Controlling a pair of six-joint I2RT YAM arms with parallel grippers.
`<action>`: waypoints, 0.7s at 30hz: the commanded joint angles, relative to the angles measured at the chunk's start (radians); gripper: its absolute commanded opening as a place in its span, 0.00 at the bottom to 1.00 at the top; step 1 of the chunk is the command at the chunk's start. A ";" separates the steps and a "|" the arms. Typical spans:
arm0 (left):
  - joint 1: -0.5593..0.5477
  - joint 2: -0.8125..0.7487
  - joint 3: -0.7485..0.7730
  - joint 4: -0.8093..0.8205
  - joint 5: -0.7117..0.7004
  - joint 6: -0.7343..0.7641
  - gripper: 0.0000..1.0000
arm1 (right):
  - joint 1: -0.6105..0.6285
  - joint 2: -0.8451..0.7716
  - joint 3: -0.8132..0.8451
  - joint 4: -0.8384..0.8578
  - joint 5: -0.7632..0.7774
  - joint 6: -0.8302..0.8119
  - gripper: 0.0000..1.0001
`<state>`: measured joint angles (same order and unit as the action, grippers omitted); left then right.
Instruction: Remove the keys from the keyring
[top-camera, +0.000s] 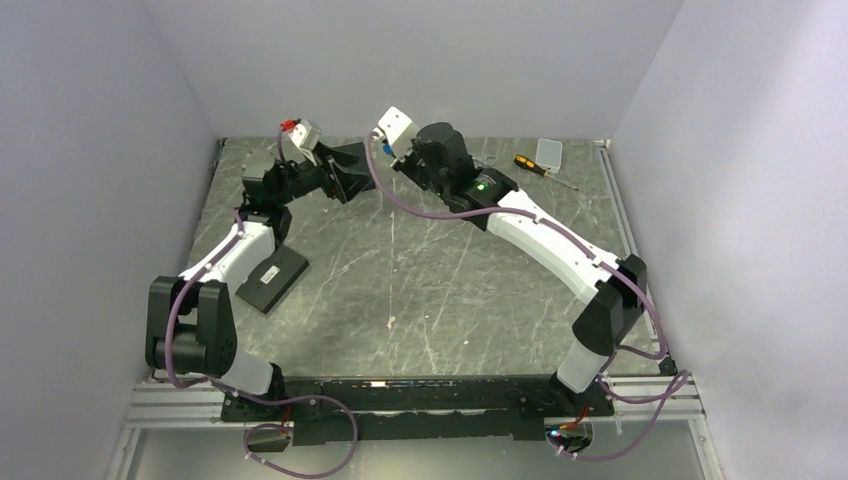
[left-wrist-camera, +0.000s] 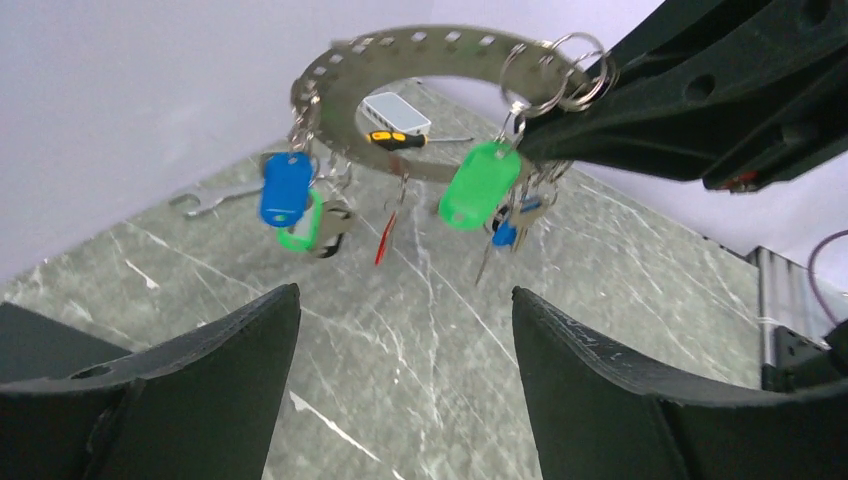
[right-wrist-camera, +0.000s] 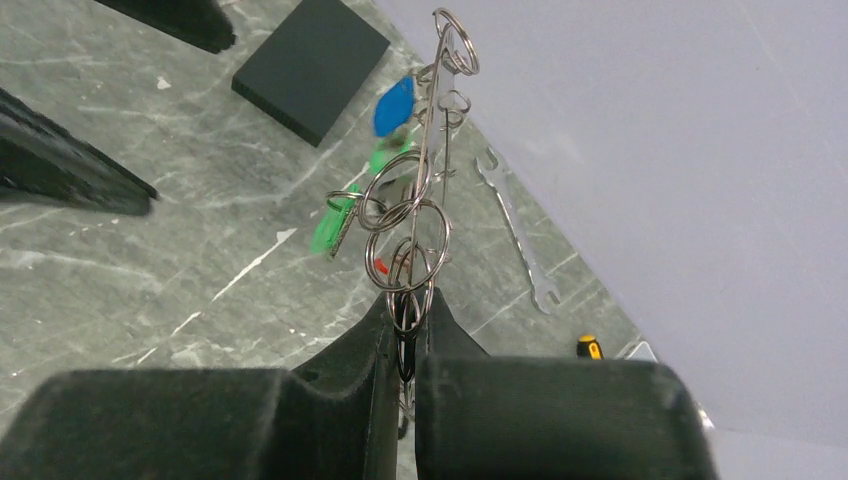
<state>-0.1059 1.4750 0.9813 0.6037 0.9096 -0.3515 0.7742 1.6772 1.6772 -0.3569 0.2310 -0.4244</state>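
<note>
The keyring (left-wrist-camera: 440, 55) is a flat grey perforated metal ring held up in the air. My right gripper (right-wrist-camera: 408, 305) is shut on its rim, where the ring shows edge-on (right-wrist-camera: 432, 130). The right gripper's black fingers (left-wrist-camera: 700, 110) reach in from the right of the left wrist view. Several keys hang from the ring on small split rings, with a blue tag (left-wrist-camera: 287, 188), a green tag (left-wrist-camera: 480, 185), a lighter green tag (left-wrist-camera: 300, 232) and a red tag (left-wrist-camera: 385, 240). My left gripper (left-wrist-camera: 405, 310) is open and empty, just below and in front of the ring, touching nothing.
A wrench (left-wrist-camera: 210, 200), a yellow-handled screwdriver (left-wrist-camera: 400, 140) and a small white box (left-wrist-camera: 395, 113) lie on the marble table near the back wall. A flat black box (top-camera: 272, 278) lies beside the left arm. Both wrists (top-camera: 440, 150) meet at the table's back middle.
</note>
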 joint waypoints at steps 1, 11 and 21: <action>-0.063 0.012 -0.012 0.113 -0.123 0.146 0.81 | 0.032 0.043 0.088 0.000 0.136 0.009 0.00; -0.159 -0.004 -0.120 0.233 -0.361 0.266 0.84 | 0.078 0.111 0.134 0.017 0.244 0.036 0.00; -0.201 -0.008 -0.244 0.444 -0.456 0.286 0.79 | 0.134 0.155 0.151 0.057 0.340 0.039 0.00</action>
<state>-0.2974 1.4895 0.7597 0.8715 0.5030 -0.0860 0.8845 1.8332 1.7699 -0.3878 0.4927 -0.3950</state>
